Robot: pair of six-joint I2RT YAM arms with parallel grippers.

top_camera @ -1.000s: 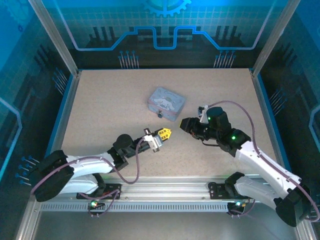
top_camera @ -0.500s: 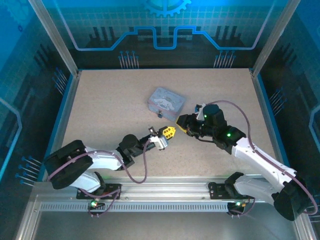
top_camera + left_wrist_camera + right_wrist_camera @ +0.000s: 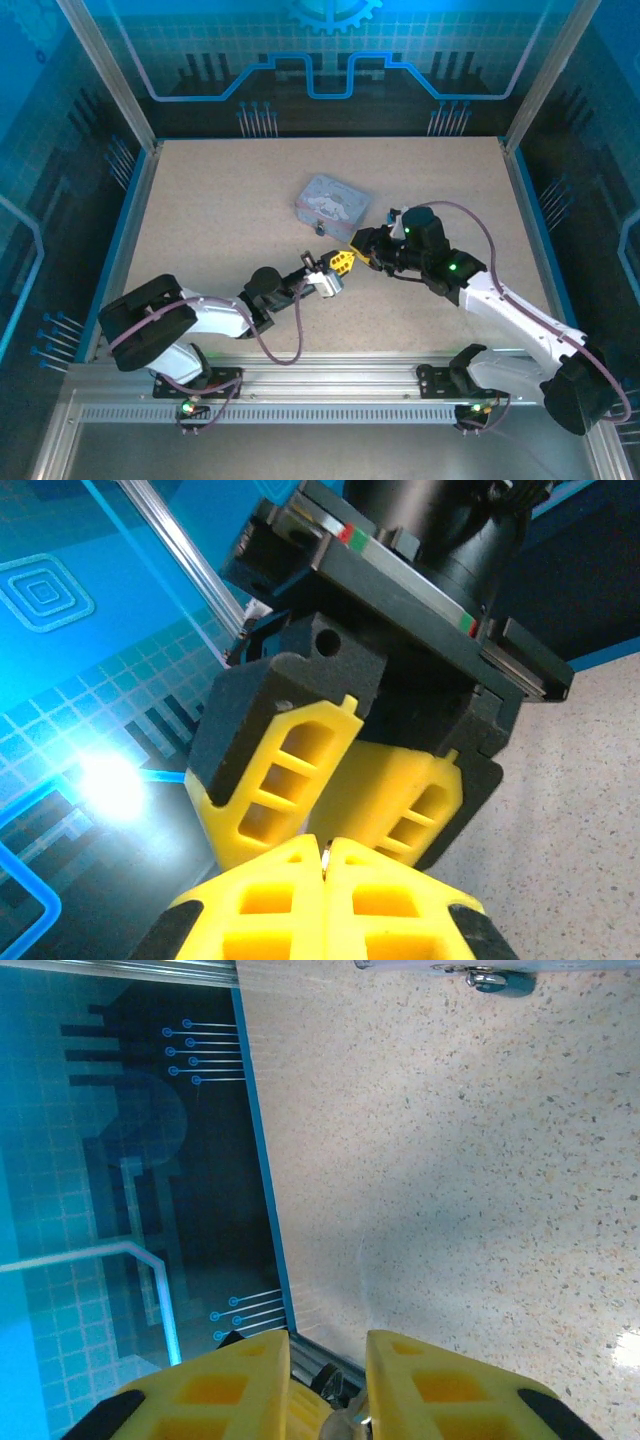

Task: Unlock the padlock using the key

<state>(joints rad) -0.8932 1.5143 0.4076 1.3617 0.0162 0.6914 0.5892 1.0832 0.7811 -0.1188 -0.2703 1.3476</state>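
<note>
The key (image 3: 327,855) is pinched in the shut left jaws beside the tin (image 3: 333,205), with the narrowly parted right jaws opposite; the padlock (image 3: 320,229) is judged not yet unlocked.

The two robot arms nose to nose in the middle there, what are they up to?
The arms meet fingertip to fingertip above the table. The left gripper is shut on a tiny sliver of metal, apparently the key. The right gripper faces it with its jaws slightly apart, seemingly ready to take it. The padlock hangs at the front of the tin box, with neither gripper on it.
</note>
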